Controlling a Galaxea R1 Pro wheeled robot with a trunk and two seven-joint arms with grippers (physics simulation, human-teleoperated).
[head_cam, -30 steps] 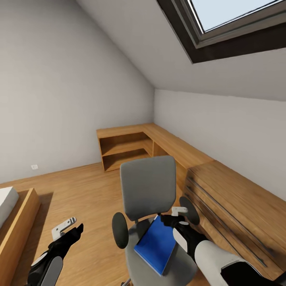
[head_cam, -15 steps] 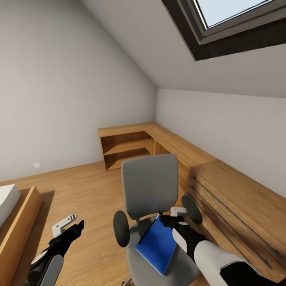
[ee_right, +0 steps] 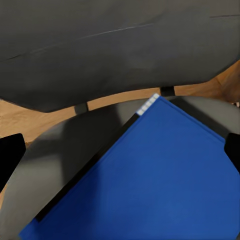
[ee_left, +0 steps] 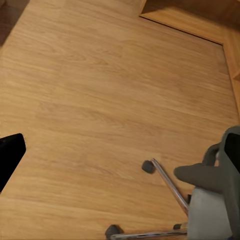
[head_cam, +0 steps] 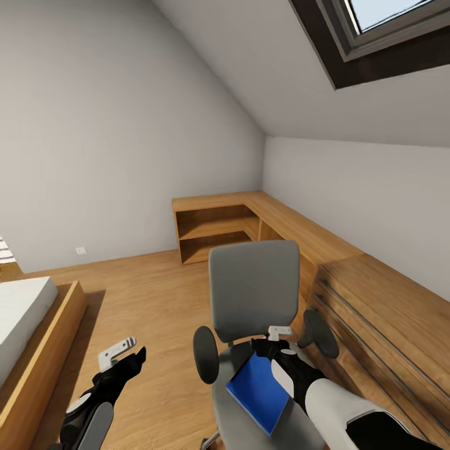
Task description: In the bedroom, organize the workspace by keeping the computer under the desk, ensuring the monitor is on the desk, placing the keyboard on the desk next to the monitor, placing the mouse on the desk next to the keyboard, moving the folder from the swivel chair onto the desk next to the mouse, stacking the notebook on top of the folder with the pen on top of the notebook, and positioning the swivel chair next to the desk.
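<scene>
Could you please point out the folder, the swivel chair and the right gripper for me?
folder [head_cam: 259, 392], head view, middle of its blue cover.
swivel chair [head_cam: 254, 290], head view, grey backrest.
right gripper [head_cam: 265, 348], head view, between its fingertips.

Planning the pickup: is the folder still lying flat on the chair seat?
Yes, the folder lies flat on the swivel chair seat, not lifted; right gripper hovers above its far edge.

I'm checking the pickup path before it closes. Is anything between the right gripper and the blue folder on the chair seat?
Nothing visible blocks it. The right gripper hovers over the folder on the swivel chair seat, jaws open.
</scene>
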